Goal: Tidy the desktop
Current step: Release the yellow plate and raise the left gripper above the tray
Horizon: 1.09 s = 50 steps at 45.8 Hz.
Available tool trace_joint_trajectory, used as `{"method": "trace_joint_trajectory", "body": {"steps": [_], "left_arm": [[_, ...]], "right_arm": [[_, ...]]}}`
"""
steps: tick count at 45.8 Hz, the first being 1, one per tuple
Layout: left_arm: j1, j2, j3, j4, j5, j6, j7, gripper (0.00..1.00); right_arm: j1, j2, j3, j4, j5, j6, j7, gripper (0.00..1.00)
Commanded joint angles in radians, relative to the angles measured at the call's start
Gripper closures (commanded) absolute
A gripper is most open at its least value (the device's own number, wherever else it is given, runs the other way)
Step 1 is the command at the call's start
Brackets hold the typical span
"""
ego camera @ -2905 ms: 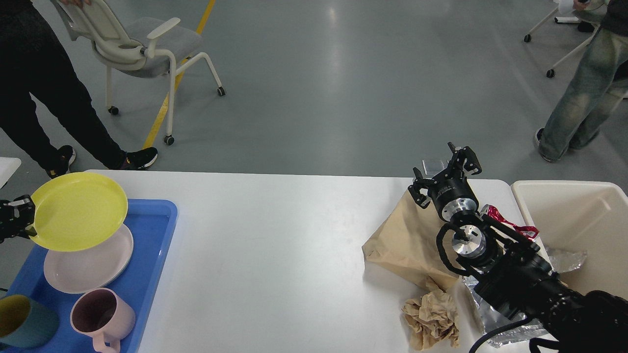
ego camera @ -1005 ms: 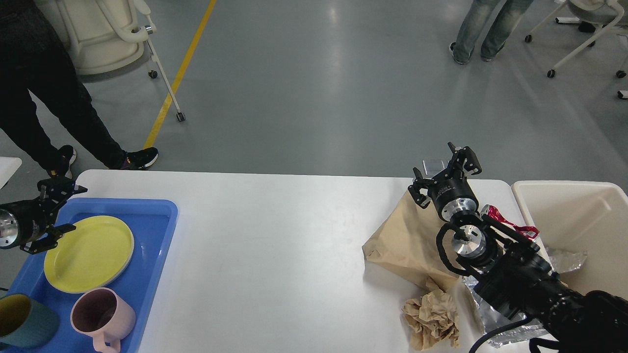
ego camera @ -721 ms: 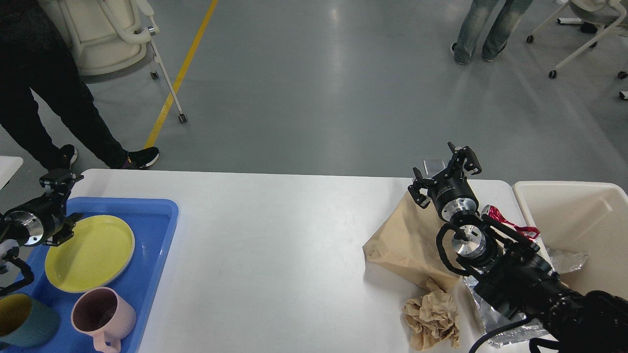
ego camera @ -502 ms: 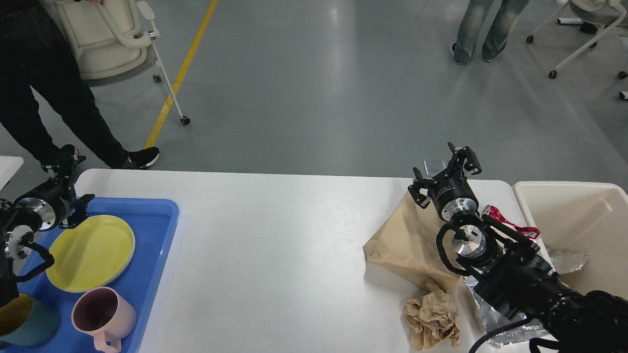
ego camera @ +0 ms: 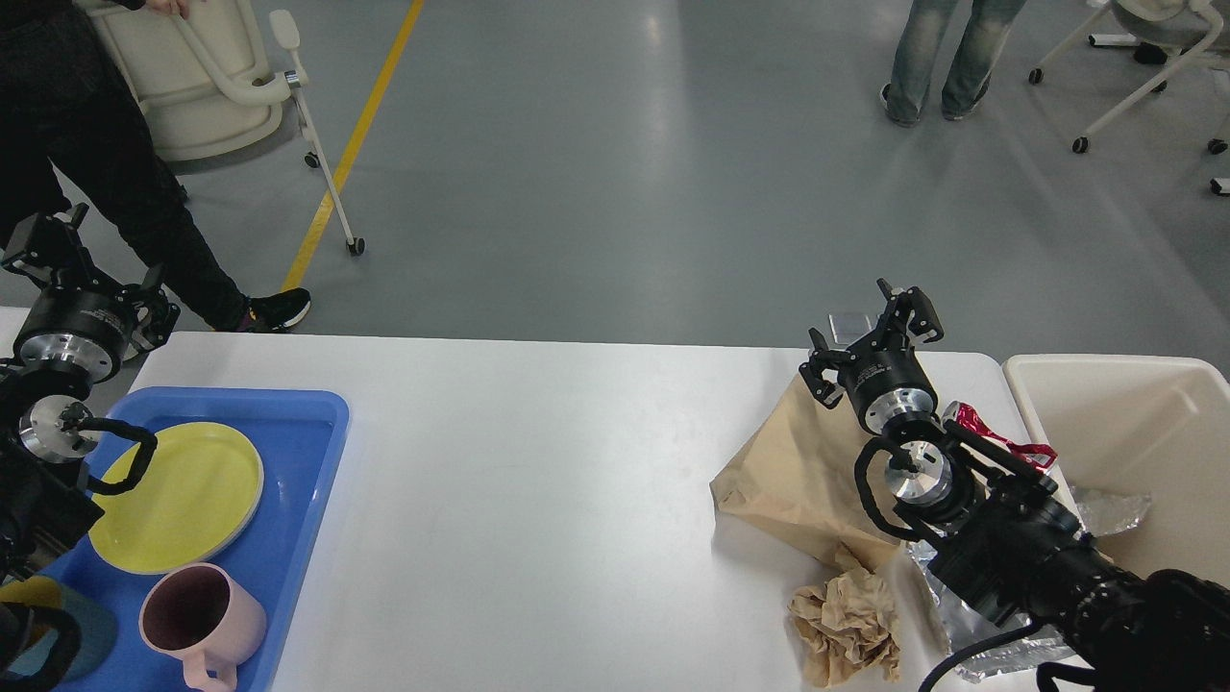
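The right hand (ego camera: 873,329) hung above the far right part of the counter (ego camera: 538,481), a large matte white rectangular top with rounded corners filling the near half of the view; its fingers were spread apart and held nothing. Just beneath it lay a flat brown paper bag (ego camera: 798,471), with a crumpled brown paper ball (ego camera: 848,625) nearer and a crinkled silver foil wrapper (ego camera: 971,625) under the arm. A red wrapper (ego camera: 999,437) lay beside the cream plastic bin (ego camera: 1134,442) at the right edge. The left hand (ego camera: 67,274) was raised past the far left corner, fingers parted and empty. Below it sat a blue plastic tray (ego camera: 298,481) carrying a round yellow plate (ego camera: 183,495), a pink mug (ego camera: 197,615) and a teal cup (ego camera: 77,634).
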Motion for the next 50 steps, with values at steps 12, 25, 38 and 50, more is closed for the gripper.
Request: {"method": "trace_joint_trajectory", "body": {"steps": [12, 25, 38, 50], "left_arm": [[-0.064, -0.079, -0.046, -0.005, 0.01, -0.013, -0.059, 0.04], [-0.098, -0.071, -0.046, -0.003, 0.008, -0.013, -0.059, 0.04], [-0.026, -0.098, -0.053, -0.003, 0.005, -0.154, -0.077, 0.04], [0.064, -0.142, -0.068, -0.003, 0.0, -0.195, -0.119, 0.04]], "right_arm": [[0.0, 0.0, 0.0, 0.0, -0.001, 0.0, 0.0, 0.0], [0.0, 0.0, 0.0, 0.0, -0.001, 0.0, 0.001, 0.0], [0.0, 0.0, -0.002, -0.002, -0.001, 0.0, 0.001, 0.0], [0.0, 0.0, 0.0, 0.0, -0.001, 0.0, 0.001, 0.0]]}}
